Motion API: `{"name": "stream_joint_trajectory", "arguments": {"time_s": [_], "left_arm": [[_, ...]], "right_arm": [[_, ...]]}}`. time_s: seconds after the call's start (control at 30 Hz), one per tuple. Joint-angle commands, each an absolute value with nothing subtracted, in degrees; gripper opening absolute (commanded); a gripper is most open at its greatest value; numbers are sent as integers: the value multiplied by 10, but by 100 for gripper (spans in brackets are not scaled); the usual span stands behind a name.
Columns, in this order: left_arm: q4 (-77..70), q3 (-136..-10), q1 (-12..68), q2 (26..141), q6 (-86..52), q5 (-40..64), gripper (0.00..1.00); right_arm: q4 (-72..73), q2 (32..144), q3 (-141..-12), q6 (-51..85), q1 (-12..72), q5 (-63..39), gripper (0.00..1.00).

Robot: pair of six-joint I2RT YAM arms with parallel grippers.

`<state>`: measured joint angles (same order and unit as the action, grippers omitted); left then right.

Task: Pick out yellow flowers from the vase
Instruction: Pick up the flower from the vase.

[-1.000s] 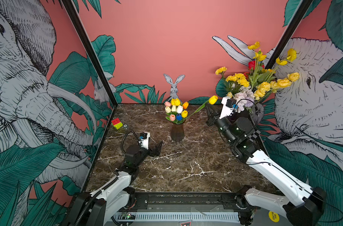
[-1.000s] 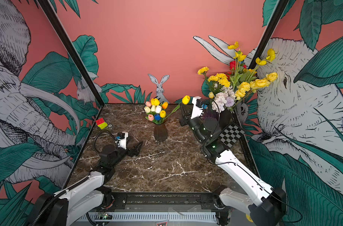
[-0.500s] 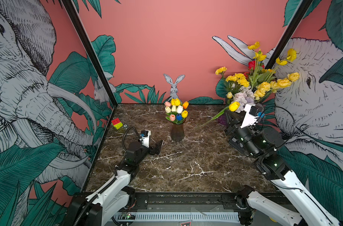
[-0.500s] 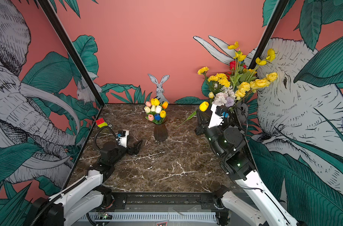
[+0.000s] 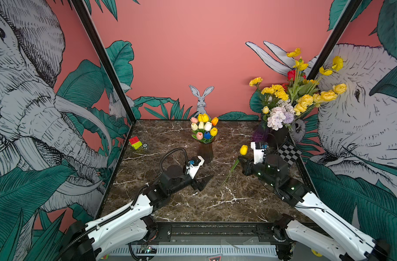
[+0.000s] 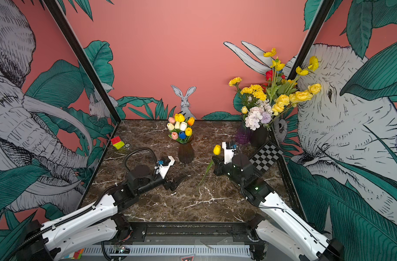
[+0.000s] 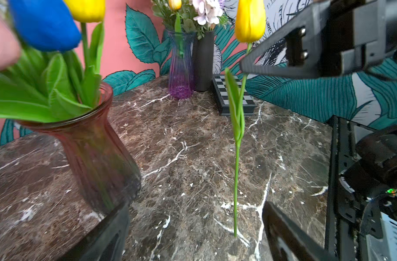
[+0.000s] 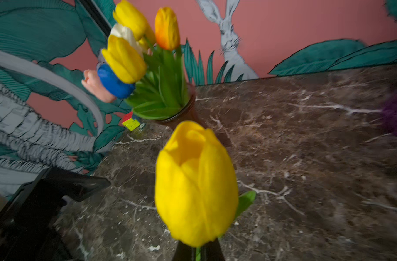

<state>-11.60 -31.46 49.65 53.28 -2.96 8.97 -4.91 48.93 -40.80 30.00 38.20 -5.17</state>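
Removal of one yellow tulip [image 5: 243, 149] is being completed. The tulip is being gripped on its stem, just under the head, by the right claw [image 5: 240, 161], which is being kept closed on it. Over the last second the bloom is being shown carried off from beside the vase [image 5: 205, 153], swung toward the right wall and then lowered. It is now being held out in the open, right of the vase and well apart from it. In the left wrist view the stem [image 7: 236, 171] is being seen nearly upright, with its foot hanging clear of the bench [image 7: 181, 140]. The left claw [image 5: 203, 182] is being held open and empty, well above the bench on the near side of the vase, its jaws being drawn in only slightly within that second. At least two yellow heads [image 5: 213, 131] are still being carried by the vase among white, pink, blue and orange ones. The step is being judged a handover: the left claw's grip on the stem is being awaited, and further picks are being left outstanding.
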Motion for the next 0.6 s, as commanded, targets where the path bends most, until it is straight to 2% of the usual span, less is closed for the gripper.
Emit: {"name": "stream_joint_trajectory", "arguments": {"time_s": [0.0, 0.37, 0.43, 0.57], "left_arm": [[-101, -339, 514, 568, -19, 146, 91], [-65, -367, 529, 642, -27, 173, 74], [-63, -371, 529, 654, -28, 180, 67], [-57, -380, 529, 670, -24, 192, 47]], "right_arm": [[80, 507, -400, 334, 416, -108, 0], [151, 539, -396, 321, 457, -107, 0], [155, 538, -395, 318, 459, -108, 0], [155, 538, -395, 307, 460, -108, 0]]}}
